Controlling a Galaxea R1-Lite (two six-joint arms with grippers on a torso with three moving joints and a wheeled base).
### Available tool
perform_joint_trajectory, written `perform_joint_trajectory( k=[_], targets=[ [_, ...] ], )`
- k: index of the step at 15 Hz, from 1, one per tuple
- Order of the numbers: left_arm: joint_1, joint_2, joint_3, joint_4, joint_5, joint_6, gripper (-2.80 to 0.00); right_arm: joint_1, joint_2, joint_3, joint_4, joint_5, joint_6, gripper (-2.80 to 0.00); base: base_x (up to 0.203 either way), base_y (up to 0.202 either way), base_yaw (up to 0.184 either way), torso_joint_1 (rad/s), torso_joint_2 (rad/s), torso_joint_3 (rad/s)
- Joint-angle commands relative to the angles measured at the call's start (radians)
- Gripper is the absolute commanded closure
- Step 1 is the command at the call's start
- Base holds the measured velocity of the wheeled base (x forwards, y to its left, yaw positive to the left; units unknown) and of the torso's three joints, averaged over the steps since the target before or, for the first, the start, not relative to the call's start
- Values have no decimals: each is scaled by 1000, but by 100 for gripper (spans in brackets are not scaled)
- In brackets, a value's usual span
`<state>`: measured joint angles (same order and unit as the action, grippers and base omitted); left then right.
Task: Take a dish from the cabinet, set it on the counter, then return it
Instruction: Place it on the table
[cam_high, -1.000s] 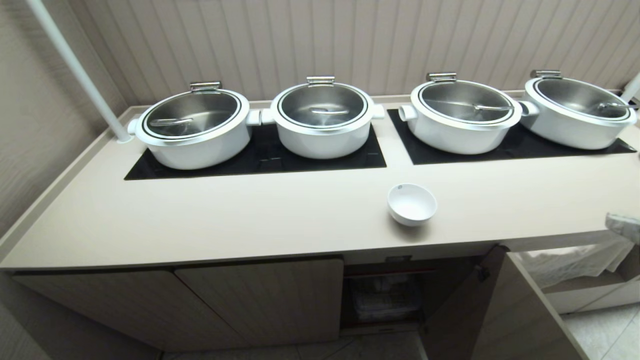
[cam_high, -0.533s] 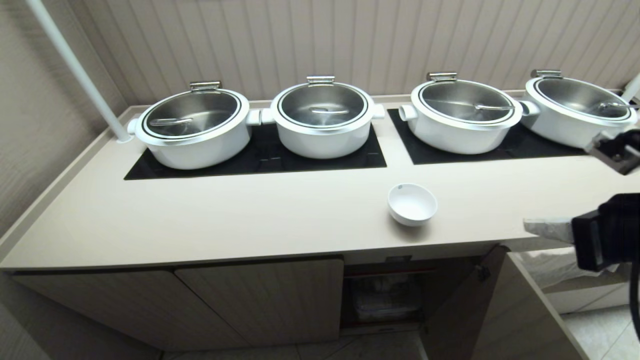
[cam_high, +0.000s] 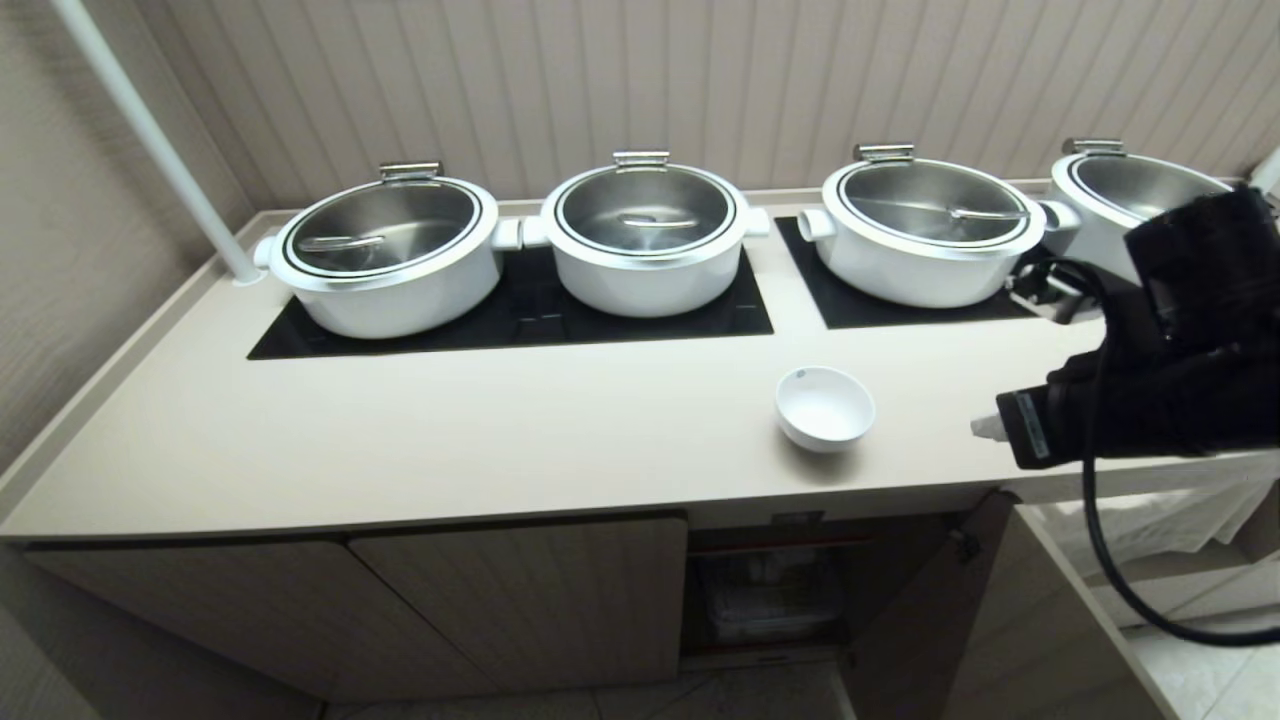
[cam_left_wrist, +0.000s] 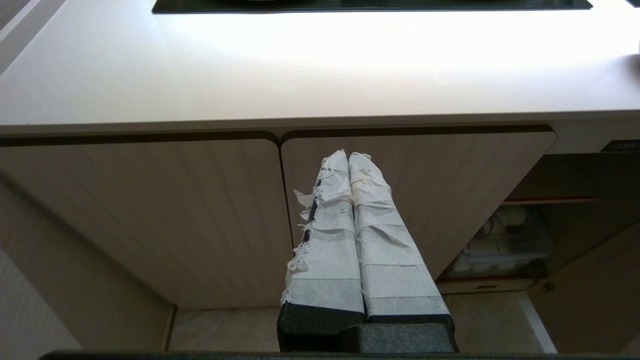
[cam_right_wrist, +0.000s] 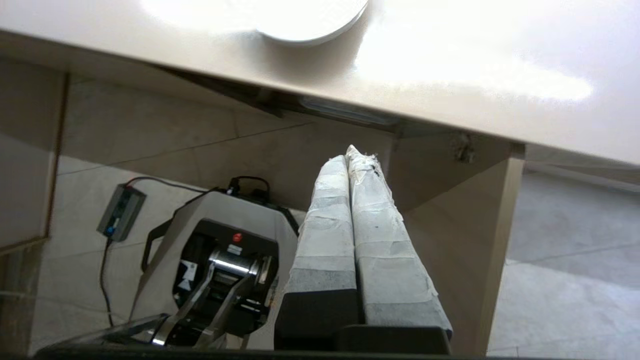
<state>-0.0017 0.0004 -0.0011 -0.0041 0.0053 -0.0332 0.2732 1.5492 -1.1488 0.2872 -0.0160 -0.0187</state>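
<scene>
Having swung in from the right, closed empty right hand beside the dish on the counter.

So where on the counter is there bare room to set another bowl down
The front strip of the counter is bare from its left end to the bowl. A narrower gap lies between the bowl and the right pincer. The back is crowded with four pots.

The right arm is matte black with a looping black cable; both grippers' fingers wear frayed white tape.
</scene>
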Motion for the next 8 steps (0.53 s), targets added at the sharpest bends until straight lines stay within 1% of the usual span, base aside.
perform_joint_trajectory(
  k=[1, 4, 6, 8],
  targets=[
    [0, 0, 0, 0, 1, -1, 0, -6, 120, -142, 60, -8, 1, 0, 0, 0, 0, 0, 0, 0],
    [0, 0, 0, 0, 1, -1, 0, -15, 236, -315, 126, -10, 4, 0, 0, 0, 0, 0, 0, 0],
    [0, 0, 1, 0, 1, -1, 0, -26, 298, -398, 155, -9, 6, 0, 0, 0, 0, 0, 0, 0],
    [0, 0, 1, 0, 1, -1, 0, -34, 322, -461, 262, -6, 7, 0, 0, 0, 0, 0, 0, 0]
  ],
)
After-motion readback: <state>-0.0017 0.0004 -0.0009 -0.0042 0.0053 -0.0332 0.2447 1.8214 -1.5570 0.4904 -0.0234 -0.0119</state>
